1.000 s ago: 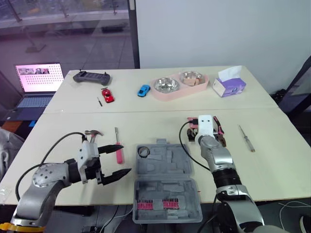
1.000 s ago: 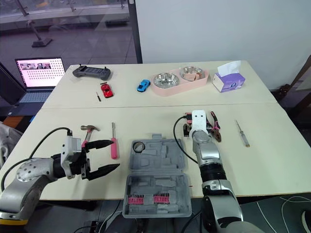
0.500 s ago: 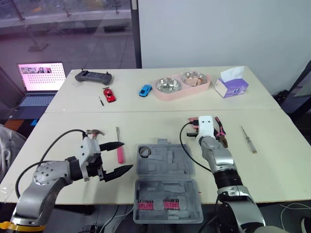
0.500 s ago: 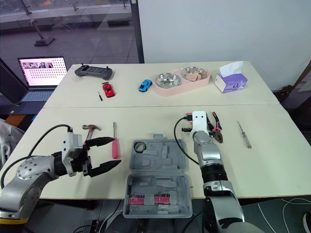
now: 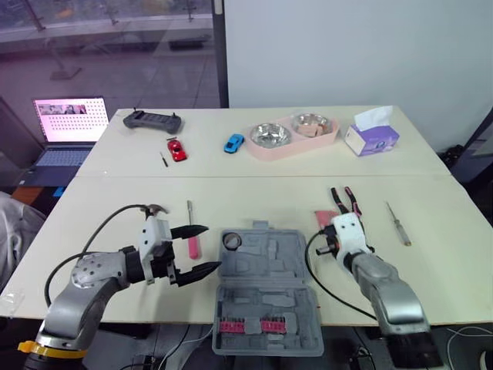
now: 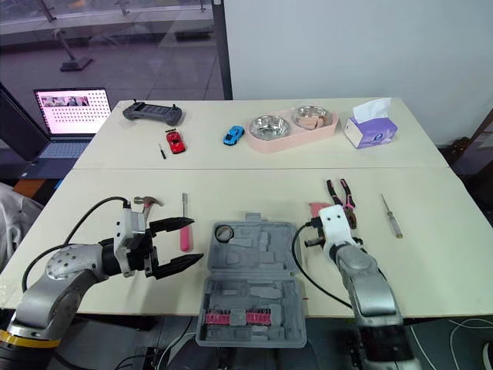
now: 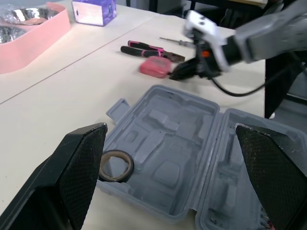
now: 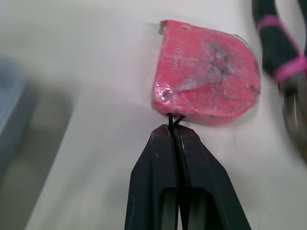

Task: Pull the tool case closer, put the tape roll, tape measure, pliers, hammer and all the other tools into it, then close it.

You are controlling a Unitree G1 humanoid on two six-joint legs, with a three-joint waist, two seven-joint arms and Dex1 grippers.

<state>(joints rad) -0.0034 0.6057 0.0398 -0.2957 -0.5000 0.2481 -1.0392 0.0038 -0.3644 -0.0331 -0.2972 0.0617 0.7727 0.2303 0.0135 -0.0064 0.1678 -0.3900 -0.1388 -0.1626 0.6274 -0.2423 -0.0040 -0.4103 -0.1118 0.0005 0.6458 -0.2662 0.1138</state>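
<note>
Jaws of your right gripper (image 8: 173, 136) are pressed together on the thin black cord (image 8: 172, 119) of the pink tape measure (image 8: 208, 79), which lies beside the pliers (image 5: 344, 200), right of the open tool case (image 5: 269, 266). Your left gripper (image 5: 209, 248) hangs spread wide just left of it.

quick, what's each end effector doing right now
Left end effector: open, holding nothing.
Right end effector: shut, pinching the thin black cord of the pink tape measure.
</note>
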